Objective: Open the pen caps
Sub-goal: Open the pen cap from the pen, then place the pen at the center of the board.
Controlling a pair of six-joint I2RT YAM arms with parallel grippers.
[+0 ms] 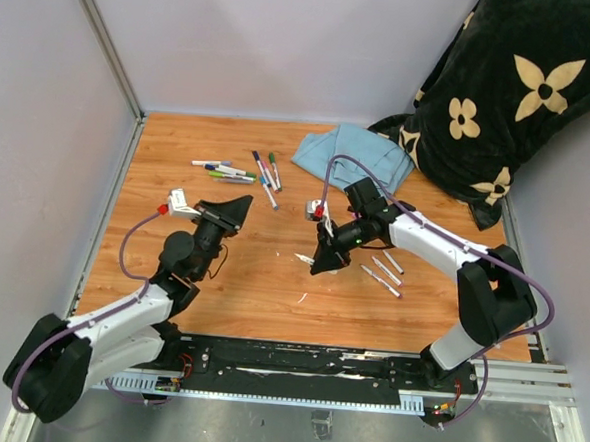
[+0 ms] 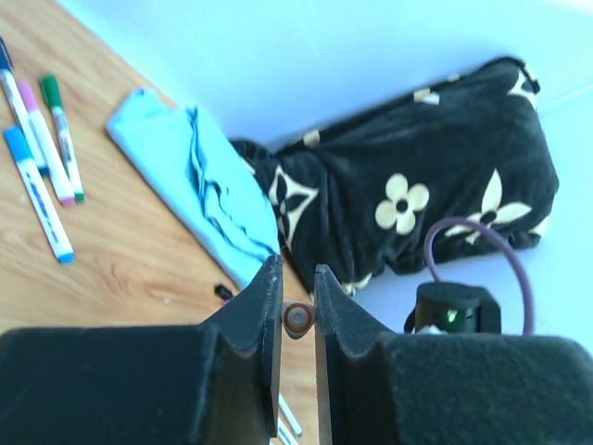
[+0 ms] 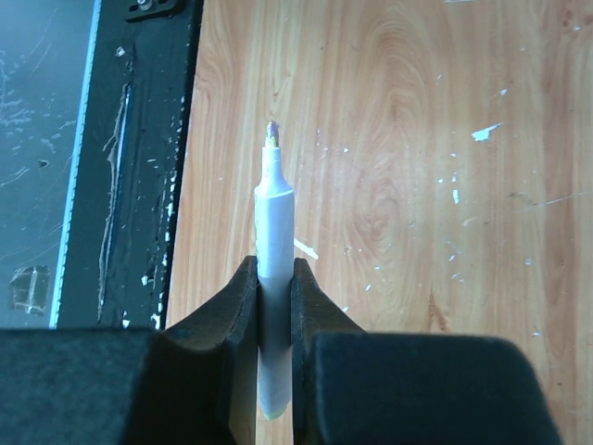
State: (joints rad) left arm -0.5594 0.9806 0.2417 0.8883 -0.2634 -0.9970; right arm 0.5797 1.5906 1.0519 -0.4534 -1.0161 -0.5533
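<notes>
Wooden tabletop [image 1: 261,289]: pen caps [image 2: 49,90] on markers [image 2: 39,195] lie near blue cloth [image 2: 204,185]. Right tool [image 3: 274,269] pinches uncapped white barrel [image 3: 274,213]. Left tool [image 2: 297,278] pinches small round piece [image 2: 296,319], possibly cap, mostly hidden between jaws.

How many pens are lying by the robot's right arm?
3. They lie side by side on the near side of the right arm: the far pen, the middle pen, the near pen. The arm may hide more.

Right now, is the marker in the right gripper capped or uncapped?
Uncapped. The right wrist view shows the marker in the right gripper ending in a bare tip, no cap.
</notes>
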